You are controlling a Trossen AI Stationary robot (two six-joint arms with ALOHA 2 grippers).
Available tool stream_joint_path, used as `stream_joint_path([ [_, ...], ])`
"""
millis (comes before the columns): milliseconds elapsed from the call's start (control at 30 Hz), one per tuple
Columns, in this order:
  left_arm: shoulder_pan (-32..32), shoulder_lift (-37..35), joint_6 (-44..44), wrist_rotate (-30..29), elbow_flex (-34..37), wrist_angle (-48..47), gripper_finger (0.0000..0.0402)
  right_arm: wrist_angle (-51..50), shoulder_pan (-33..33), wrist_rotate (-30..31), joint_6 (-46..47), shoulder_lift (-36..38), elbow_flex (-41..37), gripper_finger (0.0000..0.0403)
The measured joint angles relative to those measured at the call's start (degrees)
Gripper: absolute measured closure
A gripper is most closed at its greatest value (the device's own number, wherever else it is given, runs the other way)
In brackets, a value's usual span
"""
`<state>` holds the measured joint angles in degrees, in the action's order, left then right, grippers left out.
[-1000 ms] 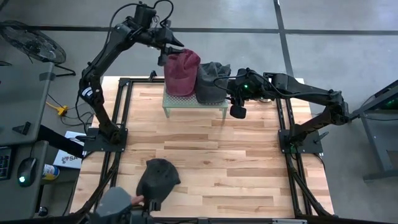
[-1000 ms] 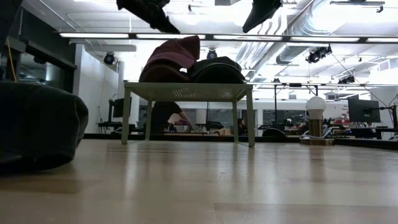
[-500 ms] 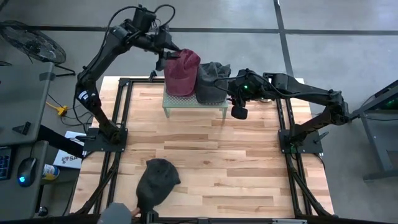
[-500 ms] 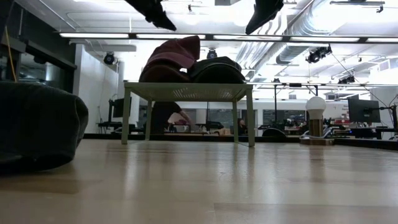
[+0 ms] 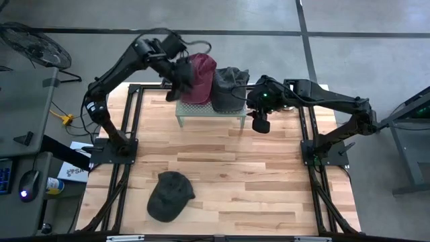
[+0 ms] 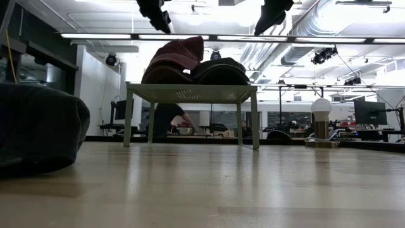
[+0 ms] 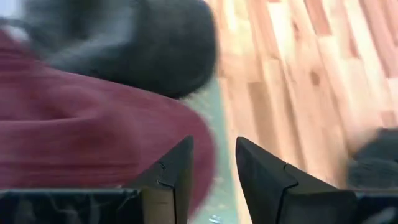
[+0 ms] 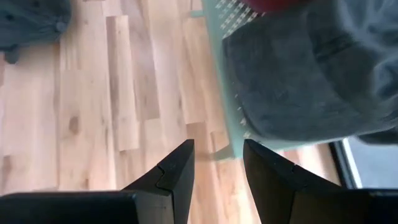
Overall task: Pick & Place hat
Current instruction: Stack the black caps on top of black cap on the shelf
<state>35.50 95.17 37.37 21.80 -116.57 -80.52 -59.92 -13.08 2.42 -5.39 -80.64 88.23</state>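
Note:
A maroon hat (image 5: 200, 75) and a grey hat (image 5: 230, 86) sit side by side on a pale green mesh rack (image 5: 209, 112) at the table's far edge. A third, dark hat (image 5: 170, 195) lies flat on the wood near the near edge; it also fills the low view's left (image 6: 38, 133). My left gripper (image 5: 180, 75) hovers open above the maroon hat's left side (image 7: 214, 165), clear of it in the low view (image 6: 155, 11). My right gripper (image 5: 259, 121) hangs open just right of the rack, near the grey hat (image 8: 298, 81).
The rack stands on thin legs (image 6: 128, 117) with open space under it. Bare wooden boards (image 5: 255, 175) stretch between the rack and the dark hat. A black frame rail (image 5: 127, 121) borders the table. A person shows far behind the table (image 6: 166, 117).
My left gripper swung from beyond the rack's far-left corner toward the near side and down, over the maroon hat's left side, turning as it came. My right gripper drifted slightly toward the near edge. A person's hand at the near edge drew away from the dark hat.

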Motion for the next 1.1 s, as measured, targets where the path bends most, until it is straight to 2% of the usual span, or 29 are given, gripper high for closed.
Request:
stream_joint_path([
  [233,-8.6,-0.8,-6.4,-8.3,0.0,-5.5,0.0284,-2.2,3.1,-0.7,5.1,0.0,0.0,0.0272],
  [400,-14.4,-3.0,-11.0,-10.1,0.6,-7.2,0.0284,-2.2,8.1,-0.4,9.0,0.0,0.0,0.0272],
  [500,-18.1,-6.2,-14.4,-10.5,4.4,-5.3,0.0284,-2.6,11.6,2.6,10.3,0.0,0.0,0.0272],
  [600,-22.3,-10.4,-18.4,-12.0,12.1,-1.2,0.0284,-2.5,14.9,6.7,12.3,0.0,0.0,0.0272],
  [700,-26.4,-15.9,-25.4,-14.4,22.9,5.5,0.0284,-2.4,18.0,9.4,14.9,0.0,0.0,0.0272],
  [833,-33.2,-23.3,-38.3,-18.7,38.1,14.2,0.0284,-1.6,22.0,11.7,19.0,0.0,-0.6,0.0272],
  [933,-39.7,-27.7,-51.4,-23.1,47.6,18.9,0.0284,0.3,24.9,12.0,21.2,0.1,-3.6,0.0272],
  [1100,-52.7,-31.8,-69.5,-29.4,57.9,20.9,0.0284,6.2,28.9,10.2,24.7,0.0,-12.2,0.0272],
])
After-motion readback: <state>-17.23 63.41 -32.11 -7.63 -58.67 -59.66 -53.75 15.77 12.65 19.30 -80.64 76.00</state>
